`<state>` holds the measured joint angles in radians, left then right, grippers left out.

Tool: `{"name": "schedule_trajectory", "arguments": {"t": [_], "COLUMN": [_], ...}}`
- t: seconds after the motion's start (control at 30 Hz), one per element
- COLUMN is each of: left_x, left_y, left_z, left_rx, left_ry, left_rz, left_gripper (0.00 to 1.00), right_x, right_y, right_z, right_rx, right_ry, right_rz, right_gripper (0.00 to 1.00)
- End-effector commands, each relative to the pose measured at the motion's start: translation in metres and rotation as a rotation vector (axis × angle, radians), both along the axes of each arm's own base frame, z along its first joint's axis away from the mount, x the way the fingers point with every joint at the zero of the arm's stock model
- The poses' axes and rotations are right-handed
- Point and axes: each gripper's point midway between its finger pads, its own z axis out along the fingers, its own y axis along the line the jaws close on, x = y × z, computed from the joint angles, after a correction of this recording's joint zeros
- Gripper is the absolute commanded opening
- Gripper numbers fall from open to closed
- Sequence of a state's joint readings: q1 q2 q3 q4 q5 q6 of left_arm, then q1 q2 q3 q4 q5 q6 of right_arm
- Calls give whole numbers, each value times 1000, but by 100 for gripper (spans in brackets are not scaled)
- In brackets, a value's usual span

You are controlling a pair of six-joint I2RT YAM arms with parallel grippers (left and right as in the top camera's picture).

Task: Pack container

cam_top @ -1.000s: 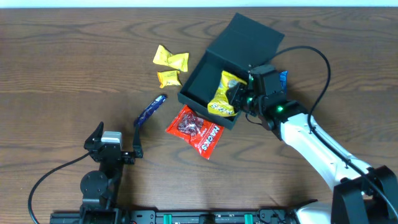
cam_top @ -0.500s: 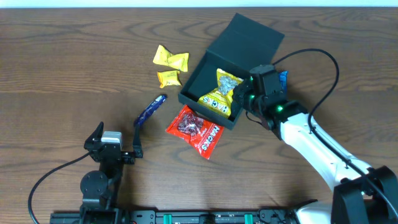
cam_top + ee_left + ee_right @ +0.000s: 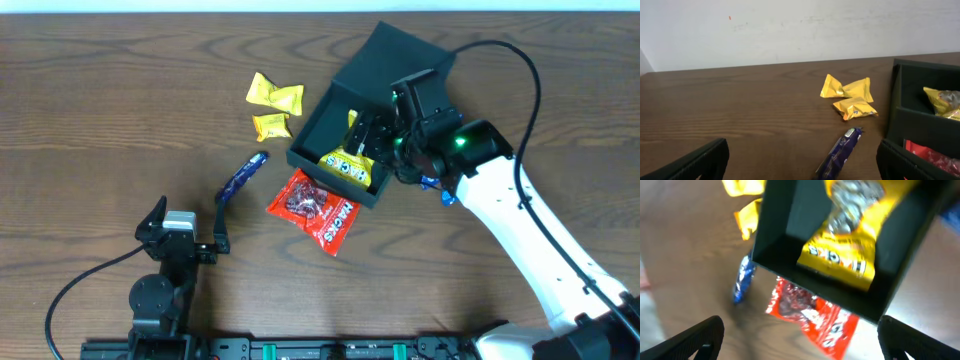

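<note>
Container of dark matte cardboard sits open just toward 1 o'clock from the middle of the wooden worktop, its hinged lid thrown back toward 1 o'clock; a yellow snack packet lies inside against the 6 o'clock wall. The right gripper hovers over the interior with its fingers spread apart and nothing between them; the left gripper rests near the 7 o'clock edge of the worktop, also spread and empty.

The box looks light and fairly stiff, likely to slide if nudged, with a floppy hinge; the free edge of the lid or a bare wall rim seems the best hold, and the matte skin should not slip.

A red packet lies against the 6 o'clock wall outside; a blue bar lies at 8 o'clock and two small yellow packets at 10 o'clock, all apart from the box. Open room lies toward 9 o'clock; the lid crowds the 1 o'clock side.
</note>
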<state>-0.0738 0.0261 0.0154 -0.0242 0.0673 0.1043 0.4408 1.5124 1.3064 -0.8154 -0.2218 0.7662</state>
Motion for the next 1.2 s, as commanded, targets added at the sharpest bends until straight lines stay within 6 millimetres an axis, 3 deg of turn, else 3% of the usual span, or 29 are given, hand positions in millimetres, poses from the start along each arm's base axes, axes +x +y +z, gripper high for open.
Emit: {"name": "schedule_trajectory", "arguments": {"t": [0.0, 0.4, 0.53, 0.67, 0.8, 0.9, 1.07, 1.17], "left_x": [-2, -2, -2, -2, -2, -2, -2, -2], "left_y": [0, 0, 0, 0, 0, 0, 0, 0], "left_z": [-16, -16, -16, -16, -16, -16, -16, -16], "left_rx": [0, 0, 0, 1, 0, 1, 1, 0], "left_ry": [56, 55, 55, 55, 56, 55, 55, 55], "left_rz": [-2, -2, -2, -2, -2, -2, -2, -2], "left_gripper": [95, 95, 95, 95, 95, 95, 95, 95], "right_x": [2, -2, 8, 7, 23, 35, 32, 43], "right_y": [4, -2, -14, -14, -16, -14, -9, -16], "right_z": [1, -22, -29, -30, -52, -59, -64, -61], "right_rx": [-131, -591, -768, -827, -918, -926, -828, -920], "right_ry": [-169, -614, -670, -747, -777, -769, -733, -710], "right_rz": [349, 1437, 1668, 1851, 2090, 2189, 2289, 2312], "right_gripper": [99, 99, 97, 95, 95, 94, 94, 91]}}
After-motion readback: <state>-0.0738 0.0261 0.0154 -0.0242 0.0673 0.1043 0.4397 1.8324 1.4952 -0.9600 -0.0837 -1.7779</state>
